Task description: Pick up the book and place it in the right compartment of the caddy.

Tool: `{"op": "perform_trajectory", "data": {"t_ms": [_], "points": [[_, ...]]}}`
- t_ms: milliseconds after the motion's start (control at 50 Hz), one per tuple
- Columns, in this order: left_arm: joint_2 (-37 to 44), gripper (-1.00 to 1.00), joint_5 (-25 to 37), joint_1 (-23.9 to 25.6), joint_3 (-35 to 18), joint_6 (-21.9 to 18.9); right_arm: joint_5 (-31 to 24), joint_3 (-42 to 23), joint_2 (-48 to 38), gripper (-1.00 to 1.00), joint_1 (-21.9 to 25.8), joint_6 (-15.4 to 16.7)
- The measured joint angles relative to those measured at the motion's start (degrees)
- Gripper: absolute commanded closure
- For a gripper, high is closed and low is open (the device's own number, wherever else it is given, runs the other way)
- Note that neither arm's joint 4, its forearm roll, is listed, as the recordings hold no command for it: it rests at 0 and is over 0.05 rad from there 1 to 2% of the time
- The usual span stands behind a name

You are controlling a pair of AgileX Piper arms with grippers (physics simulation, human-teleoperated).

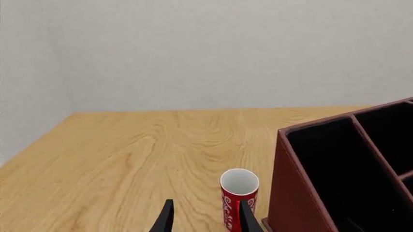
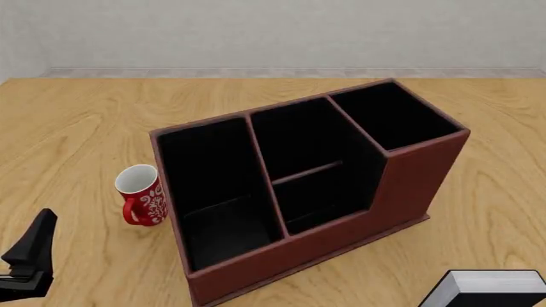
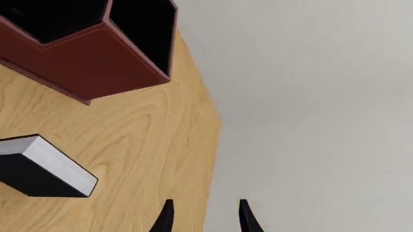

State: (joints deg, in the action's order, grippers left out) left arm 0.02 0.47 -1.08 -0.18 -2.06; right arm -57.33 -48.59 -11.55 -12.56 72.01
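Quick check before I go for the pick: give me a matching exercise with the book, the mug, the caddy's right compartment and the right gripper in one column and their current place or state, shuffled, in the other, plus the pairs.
Things:
1. book
2. mug
3. right compartment
4. right gripper

Places or states:
A. standing upright on the table just left of the caddy
B. open, holding nothing, jaws apart over the table's edge
C. black-lined, with nothing seen inside
D. standing on the table near the front edge, right of the caddy

Pairs: 1-D, 2-A, 3-C, 4-B
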Motion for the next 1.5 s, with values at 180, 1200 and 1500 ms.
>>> {"op": "perform_trajectory", "data": {"t_ms": [180, 1200, 1500], "points": [[0.0, -1.0, 0.15, -0.08, -0.2, -0.19, -4.19, -2.44, -3.42, -1.0, -0.1, 2.33], [0.01, -1.0, 1.12, 0.42, -0.27, -1.13, -12.51, -5.23, -22.05, -1.0, -0.04, 11.23], [0.0, -1.0, 1.13, 0.28, 0.01, -0.99, -12.56, -2.88, -24.31, -1.0, 0.2, 11.47]]}}
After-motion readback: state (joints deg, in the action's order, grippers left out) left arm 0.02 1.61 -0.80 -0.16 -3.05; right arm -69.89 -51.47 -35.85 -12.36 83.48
